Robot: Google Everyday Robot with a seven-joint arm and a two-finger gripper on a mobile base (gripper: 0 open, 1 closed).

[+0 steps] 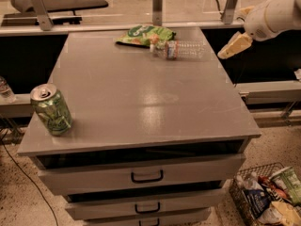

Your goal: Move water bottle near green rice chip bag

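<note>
A green-patterned drink can stands upright at the front-left corner of the grey table top, well apart from everything else and no part of this job. Along the far edge, about midway, lies the green rice chip bag, flat and crinkled. Just right of it, the water bottle lies on its side with its length running along that far edge. Its white cap end is against the bag's near-right corner, touching or a hair off; I cannot tell which. Past the right edge, by the far-right corner, the gripper hangs in the air, apart from the bottle and carrying nothing. It is spread wide.

By the look of it the placing is done, and what is left is getting the arm clear. To do that well, the gripper should go up and out to the right, never back across the far edge. A ribbed round bottle on a smooth top rolls at a slight nudge, here toward the front edge and away from the bag. A wire basket of mixed snacks sits on the floor below the front-right corner, so the arm should not swing low.
</note>
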